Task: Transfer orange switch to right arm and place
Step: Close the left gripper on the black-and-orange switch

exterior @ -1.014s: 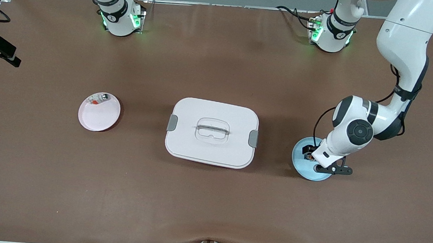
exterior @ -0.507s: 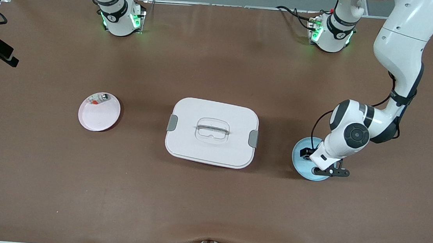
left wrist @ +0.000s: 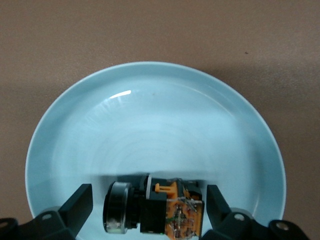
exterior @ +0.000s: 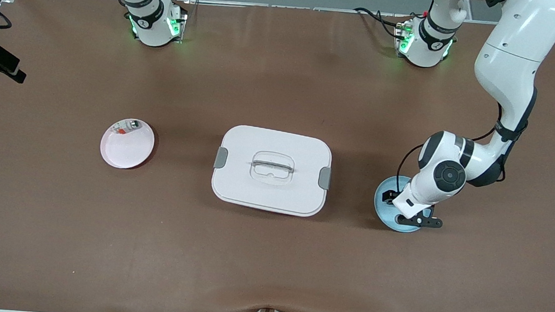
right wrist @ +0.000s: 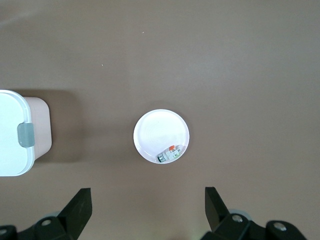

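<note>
The orange switch (left wrist: 160, 210), a small black block with an orange-copper end and a silver ring, lies on its side in the light-blue plate (left wrist: 150, 110). That plate sits at the left arm's end of the table (exterior: 383, 210). My left gripper (left wrist: 148, 207) is down in the plate, open, with one finger on each side of the switch and small gaps showing. In the front view its hand (exterior: 407, 200) hides the switch. My right gripper (right wrist: 148, 210) is open and empty, high over the table beside the pink plate (right wrist: 157, 130).
A white lidded box (exterior: 271, 170) with grey latches stands mid-table. The pink plate (exterior: 126, 150) at the right arm's end holds a whitish-silver part with a red-orange patch (exterior: 127, 126). Cables lie along the table edge nearest the front camera.
My left arm has shifted slightly toward the right arm's end and its hand has settled lower over the blue plate, covering the switch in the front view. Nothing else moved.
</note>
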Tool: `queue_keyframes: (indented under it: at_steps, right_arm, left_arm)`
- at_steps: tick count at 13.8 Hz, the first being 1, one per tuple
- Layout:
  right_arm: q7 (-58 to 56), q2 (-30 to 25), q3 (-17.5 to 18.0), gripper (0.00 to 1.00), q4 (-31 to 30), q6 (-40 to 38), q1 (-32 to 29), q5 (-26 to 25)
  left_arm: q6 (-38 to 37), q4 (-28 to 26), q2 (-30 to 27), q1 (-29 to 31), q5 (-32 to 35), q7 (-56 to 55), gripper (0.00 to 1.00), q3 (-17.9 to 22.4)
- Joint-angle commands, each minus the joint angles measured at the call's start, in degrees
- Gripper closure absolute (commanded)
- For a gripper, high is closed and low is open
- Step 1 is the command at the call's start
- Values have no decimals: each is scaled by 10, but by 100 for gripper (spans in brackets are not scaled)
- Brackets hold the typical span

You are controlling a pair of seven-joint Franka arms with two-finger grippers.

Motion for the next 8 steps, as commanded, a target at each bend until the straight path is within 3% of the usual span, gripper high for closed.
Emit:
queue_keyframes:
  at_steps: [1, 3, 8]
  right_arm:
    - [-34, -13, -1, 0, -10, 2, -2, -10]
    - [-40, -13, -2, 0, -11, 4, -5, -10]
    - [-40, -13, -2, 0, -16, 18, -12, -9]
  left_arm:
    - [5, 3, 3, -2, 16, -11, 0, -1]
    - [4, 3, 4, -2, 16, -12, 0, -1]
    - [4, -5, 3, -4, 15, -21, 46, -2]
